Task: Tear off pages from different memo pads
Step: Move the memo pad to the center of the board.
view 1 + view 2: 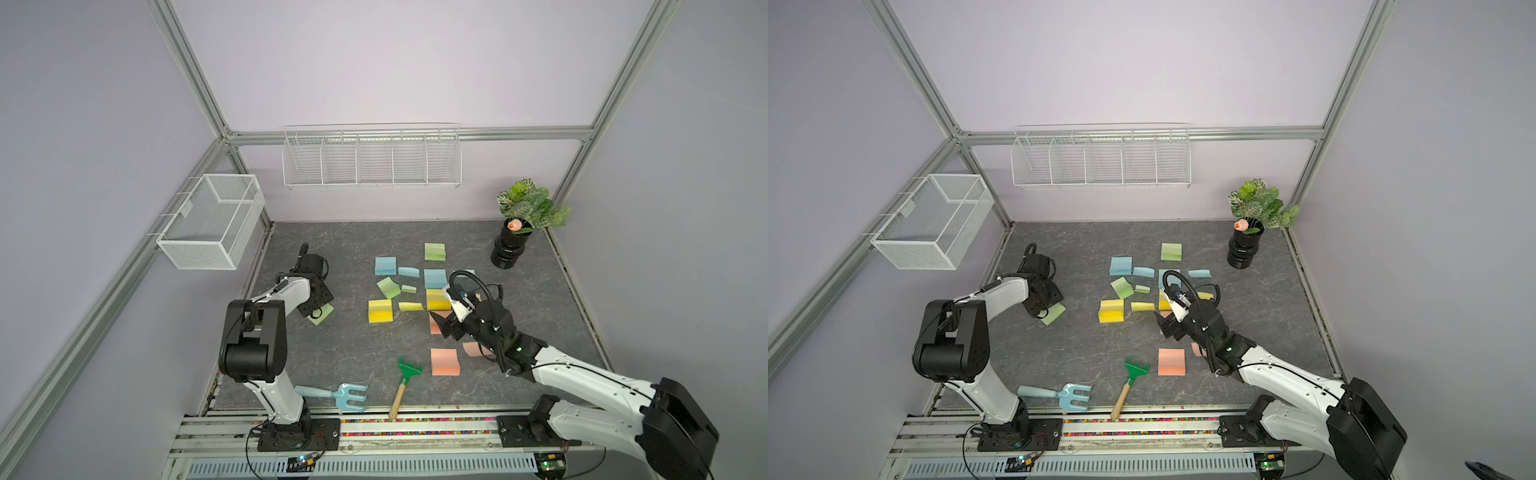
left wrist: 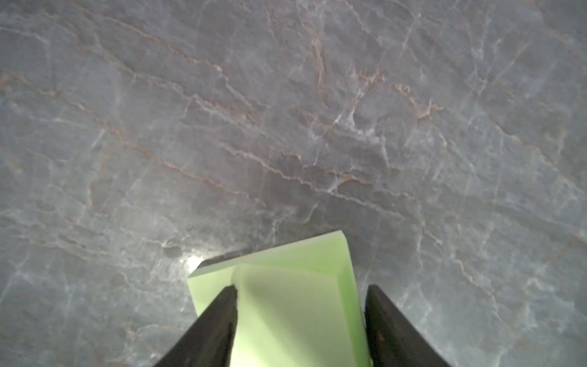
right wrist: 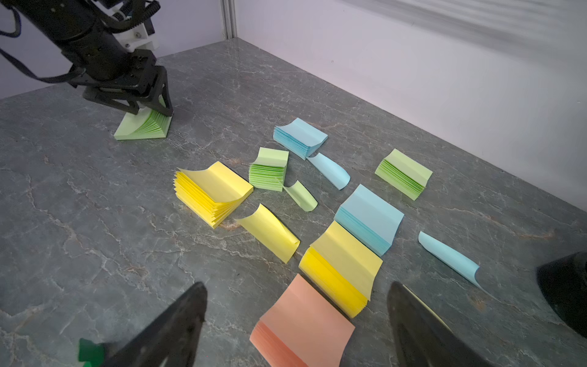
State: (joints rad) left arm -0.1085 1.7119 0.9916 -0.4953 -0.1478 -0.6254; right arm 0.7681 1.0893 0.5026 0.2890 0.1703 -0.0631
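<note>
1. Green memo pad [image 3: 139, 128] [image 1: 322, 318]: on the bench [image 1: 332, 357], left side, well apart from the other pads. Base flat, upper sheets fanned upward.
2. Left gripper [image 3: 151, 112]: set down on that pad, jaws apart with the raised sheets between them. Whether they pinch the paper cannot be told.
3. Central cluster of memo pads:
   - blue pads [image 3: 300, 136] [image 3: 370, 217]
   - green pads [image 3: 270, 171] [image 3: 403, 173]
   - yellow pads [image 3: 212, 193] [image 3: 343, 263]; the latter touches a salmon pad [image 3: 301, 324]
4. Second salmon pad [image 1: 444, 362]: alone, nearer the bench's front edge.
5. Loose pages, curled, lying among the cluster: yellow page [image 3: 270, 232], green page [image 3: 301, 195], blue pages [image 3: 330, 170] [image 3: 448, 257].
6. Right gripper [image 3: 297, 286]: above the cluster's salmon pad, jaws spread wide, nothing between them.
7. Green hand rake [image 1: 405, 374] and pale blue hand fork [image 1: 336, 395]: at the front edge.
8. Potted plant [image 1: 519, 232]: far right corner.
</note>
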